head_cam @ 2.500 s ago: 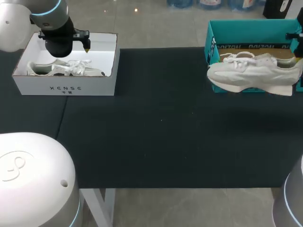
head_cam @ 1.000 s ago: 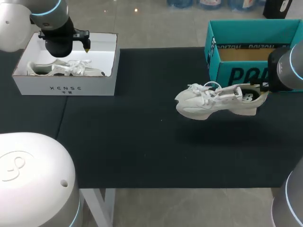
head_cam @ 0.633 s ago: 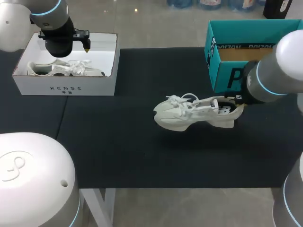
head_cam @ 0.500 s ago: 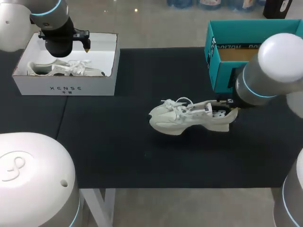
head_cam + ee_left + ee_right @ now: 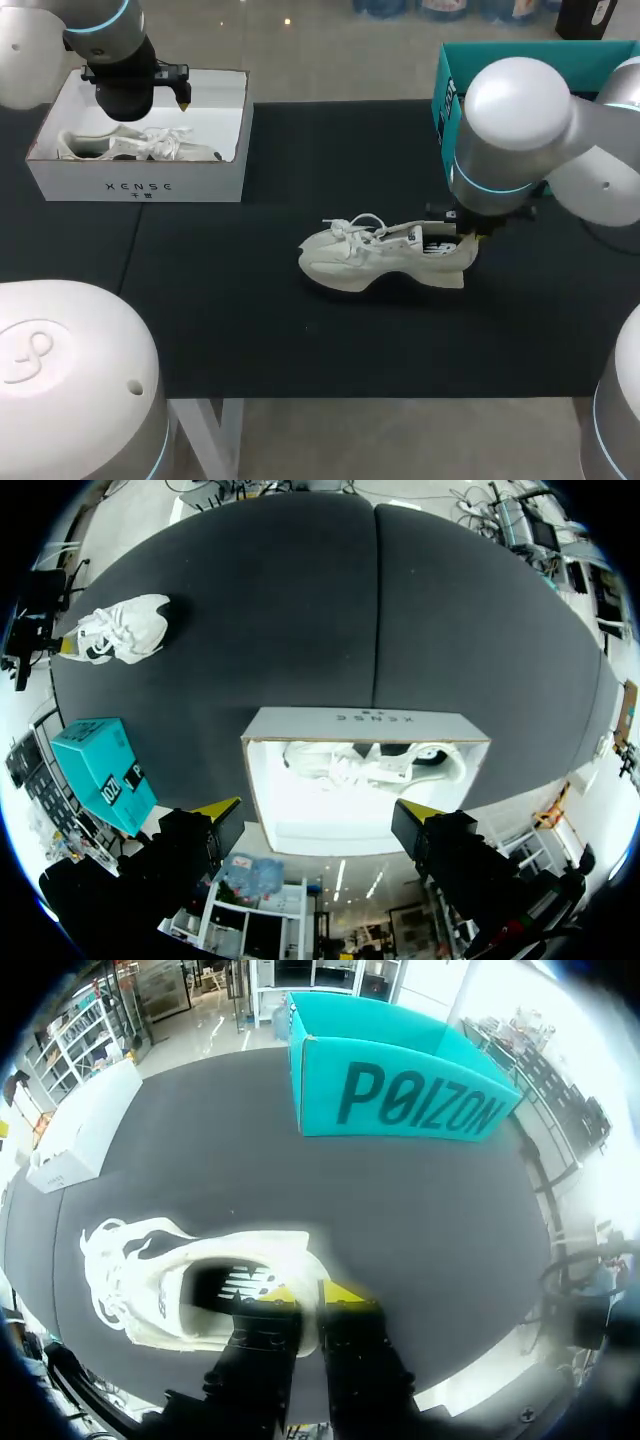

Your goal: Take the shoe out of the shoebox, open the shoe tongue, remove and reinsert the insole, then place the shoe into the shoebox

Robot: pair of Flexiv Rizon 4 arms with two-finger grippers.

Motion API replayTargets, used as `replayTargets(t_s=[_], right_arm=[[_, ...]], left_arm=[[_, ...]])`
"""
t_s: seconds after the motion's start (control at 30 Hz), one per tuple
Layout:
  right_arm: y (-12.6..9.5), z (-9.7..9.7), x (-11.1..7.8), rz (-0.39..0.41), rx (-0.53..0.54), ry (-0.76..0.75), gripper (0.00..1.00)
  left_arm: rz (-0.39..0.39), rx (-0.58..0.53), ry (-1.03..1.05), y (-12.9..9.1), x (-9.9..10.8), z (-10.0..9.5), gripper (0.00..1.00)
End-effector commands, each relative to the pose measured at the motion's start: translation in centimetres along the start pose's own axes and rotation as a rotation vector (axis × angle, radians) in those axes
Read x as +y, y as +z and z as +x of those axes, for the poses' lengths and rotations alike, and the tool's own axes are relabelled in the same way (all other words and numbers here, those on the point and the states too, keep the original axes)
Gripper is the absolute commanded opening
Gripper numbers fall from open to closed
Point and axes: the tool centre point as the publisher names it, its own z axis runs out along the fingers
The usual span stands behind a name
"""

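A white sneaker (image 5: 375,259) lies toe-left at the middle of the black mat, and I cannot tell whether its sole touches. My right gripper (image 5: 463,237) is shut on its heel rim. In the right wrist view the yellow tips of my right gripper (image 5: 309,1295) pinch the heel wall of the sneaker (image 5: 180,1278), one finger inside the opening. The teal shoebox (image 5: 447,98) stands behind at the back right, empty in the right wrist view (image 5: 400,1095). My left gripper (image 5: 318,815) hangs open above a white box (image 5: 365,721), far from the sneaker (image 5: 122,630).
The white box (image 5: 140,185) at the back left holds another pale shoe (image 5: 140,145), with my left arm (image 5: 120,70) over it. A seam in the mat (image 5: 135,245) runs near the left side. The table's front edge (image 5: 400,398) lies in front of the sneaker.
My right arm has carried the sneaker leftward and forward, away from the teal shoebox and lower toward the mat. The left arm has stayed where it was.
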Motion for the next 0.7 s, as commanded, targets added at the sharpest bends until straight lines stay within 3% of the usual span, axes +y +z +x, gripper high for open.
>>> replayTargets(t_s=[0.03, 0.7], right_arm=[[1.0, 0.3, -0.1, 0.015, -0.003, -0.013, 0.00], [4.3, -0.7, -1.3, 0.076, 0.040, -0.042, 0.00]], left_arm=[[-0.001, 0.000, 0.001, 0.0, 0.0, 0.0, 1.00], [-0.001, 0.000, 0.001, 0.0, 0.0, 0.0, 1.00]])
